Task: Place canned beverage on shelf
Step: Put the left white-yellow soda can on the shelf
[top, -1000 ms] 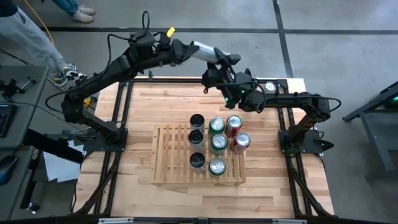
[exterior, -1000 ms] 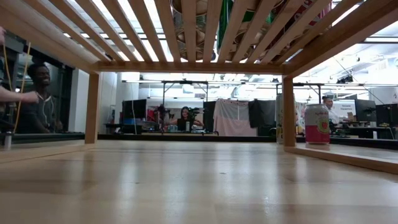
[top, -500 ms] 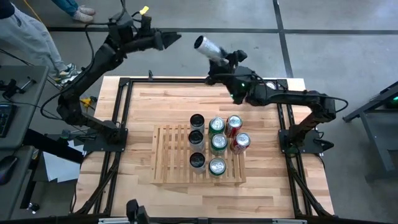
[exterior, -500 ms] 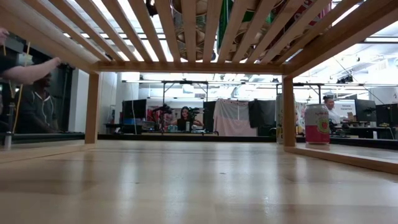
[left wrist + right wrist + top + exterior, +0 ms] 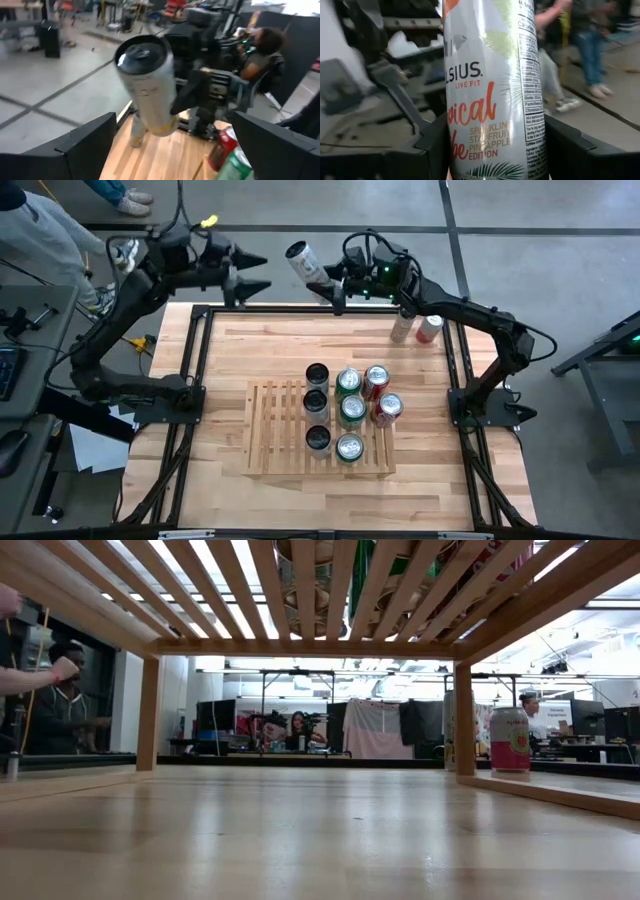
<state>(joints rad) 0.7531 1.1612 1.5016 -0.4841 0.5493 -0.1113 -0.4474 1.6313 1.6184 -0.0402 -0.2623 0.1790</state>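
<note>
Right hand grips the white can — left hand just beside, released.

The white can reads "LIVE FIT" and "SPARKLING STARFRUIT PINEAPPLE EDITION". Above that, "LSIUS", probably a cut-off brand name. Orange script shows "pical"; the side panel's fine print stays unreadable.

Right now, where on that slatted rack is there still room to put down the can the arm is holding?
The shelf has its left half bare, from the left edge up to the column of dark cans. The right half is crowded with green and red cans. The right gripper holds the white can beyond the table's far edge; the left gripper is open nearby.
</note>
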